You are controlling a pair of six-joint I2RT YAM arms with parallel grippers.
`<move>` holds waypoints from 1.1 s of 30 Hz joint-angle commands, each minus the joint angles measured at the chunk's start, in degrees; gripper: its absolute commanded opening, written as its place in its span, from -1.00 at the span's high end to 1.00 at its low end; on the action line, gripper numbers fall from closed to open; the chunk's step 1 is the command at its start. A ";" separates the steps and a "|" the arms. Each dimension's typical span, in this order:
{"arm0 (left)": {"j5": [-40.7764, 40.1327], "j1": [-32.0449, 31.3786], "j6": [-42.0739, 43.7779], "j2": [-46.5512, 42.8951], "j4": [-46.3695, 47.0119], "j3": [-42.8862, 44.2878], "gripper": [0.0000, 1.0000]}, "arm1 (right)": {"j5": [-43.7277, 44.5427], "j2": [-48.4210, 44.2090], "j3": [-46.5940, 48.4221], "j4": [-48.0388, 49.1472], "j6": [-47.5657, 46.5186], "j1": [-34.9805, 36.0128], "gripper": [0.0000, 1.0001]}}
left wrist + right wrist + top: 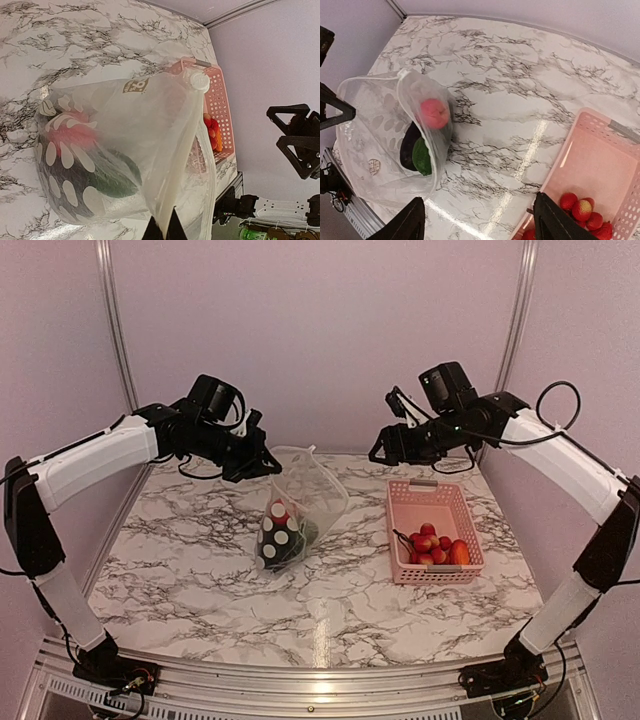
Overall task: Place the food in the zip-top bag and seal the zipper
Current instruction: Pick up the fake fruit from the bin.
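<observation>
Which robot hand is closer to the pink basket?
Right. The right gripper hovers open by the pink basket's far corner. The left gripper pinches the bag's top edge, farther off on the bag's other side.

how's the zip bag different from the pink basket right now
The zip-top bag is clear and soft; the pink basket is rigid and slotted. The bag is held up at its mouth by the shut left gripper; the basket sits flat on the table with no gripper on it. Both hold toy food.

White arm shells (95,462), black joints (215,400), looping black cables (556,389)
</observation>
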 commanded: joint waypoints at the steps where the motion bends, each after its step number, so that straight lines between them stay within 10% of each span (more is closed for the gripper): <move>1: 1.80 0.28 0.69 1.13 1.49 0.82 1.00 | 7.05 -5.58 -7.06 -4.86 1.80 -3.96 -0.42; 17: 3.76 0.37 0.65 3.35 1.81 1.85 1.00 | 9.97 -7.53 -23.02 -6.10 -8.98 -4.53 -0.15; 33: 3.24 0.37 0.35 2.94 1.32 1.35 1.00 | 18.31 4.99 -19.70 -4.04 -15.14 -0.94 -0.15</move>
